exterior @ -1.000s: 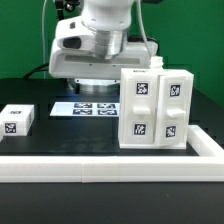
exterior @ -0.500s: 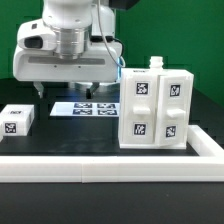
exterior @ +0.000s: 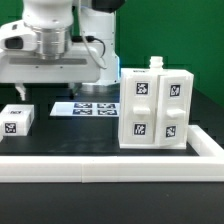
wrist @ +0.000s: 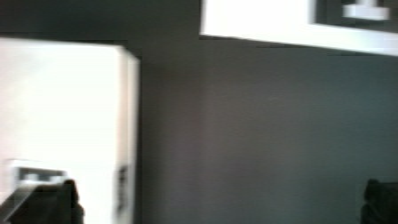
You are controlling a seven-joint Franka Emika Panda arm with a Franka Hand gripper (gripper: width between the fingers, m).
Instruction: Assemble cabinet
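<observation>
1. One robot arm (exterior: 60,45), at 11 o'clock in the exterior view.
2. One pincer (wrist: 217,200), with two fingertips (wrist: 54,200) counted in the wrist view.
3. One cabinet body (exterior: 155,110), at 3 o'clock on the worktop (exterior: 60,135).
4. Four tags (exterior: 141,88) on its front face.
5. One small loose white piece (exterior: 17,120), at 9 o'clock, with one tag on its front.
6. One marker board (exterior: 62,108), near centre. It seems to carry four tags.
7. One border rail (exterior: 100,165), at 6 o'clock.
</observation>
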